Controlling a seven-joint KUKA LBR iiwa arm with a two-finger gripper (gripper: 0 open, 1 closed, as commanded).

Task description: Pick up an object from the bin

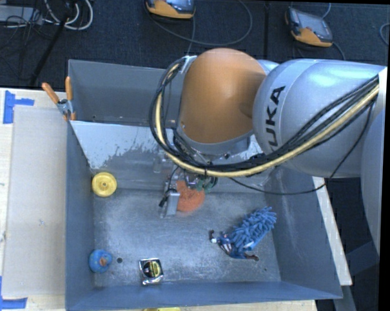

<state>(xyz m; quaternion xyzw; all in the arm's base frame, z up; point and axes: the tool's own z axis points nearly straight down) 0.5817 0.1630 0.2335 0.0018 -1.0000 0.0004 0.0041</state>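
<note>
The grey bin (114, 93) holds few things, lying well apart on its speckled floor. A yellow disc (104, 184) lies at the left, near the foot of the far wall. A small blue ball (100, 261) with an orange patch on it sits in the near left corner. Just to its right, close to the near wall, is a little black, yellow and chrome thing like a tape measure (150, 269). Right of centre a blue bristly thing (247, 232) with dark ends sprawls slantwise. None of these crowds the middle of the bin, where the floor lies bare to the left of the claw (175, 201) and on its near side. The arm (325, 118) reaches in from the right. Its rounded orange cover (220, 95) and looped cables (162, 134) overhang the far half of the bin and hide the upper part of the claw. The claw is low in the middle of the bin. An orange-red lump (190, 200) lies there, touching or nearly touching the claw's right side, partly under the wrist. Whether the claw is open or closed, or has hold of the lump, cannot be told.
</note>
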